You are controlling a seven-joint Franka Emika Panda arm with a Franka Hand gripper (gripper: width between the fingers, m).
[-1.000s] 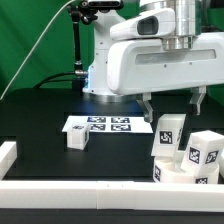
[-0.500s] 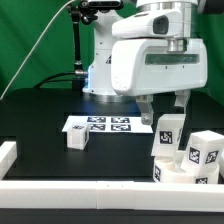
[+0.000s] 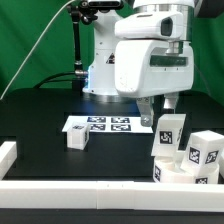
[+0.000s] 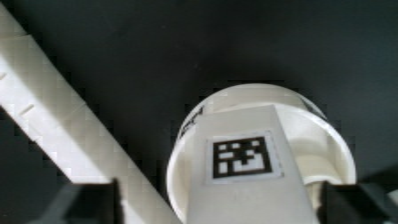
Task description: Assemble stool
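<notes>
Over the upright leg (image 3: 167,134), ext. view's right, gripper (image 3: 158,110) hangs w/ fingers (image 4: 86,207) wide, empty. Likely leg pickup; next: lower astride it, then close.

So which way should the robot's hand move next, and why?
Probably straight down a little. The gripper is open and hangs just above a tagged white leg. In the wrist view its fingertips show on either side of the leg without touching it. Lowering should bring them around the leg so they can close on it.
</notes>
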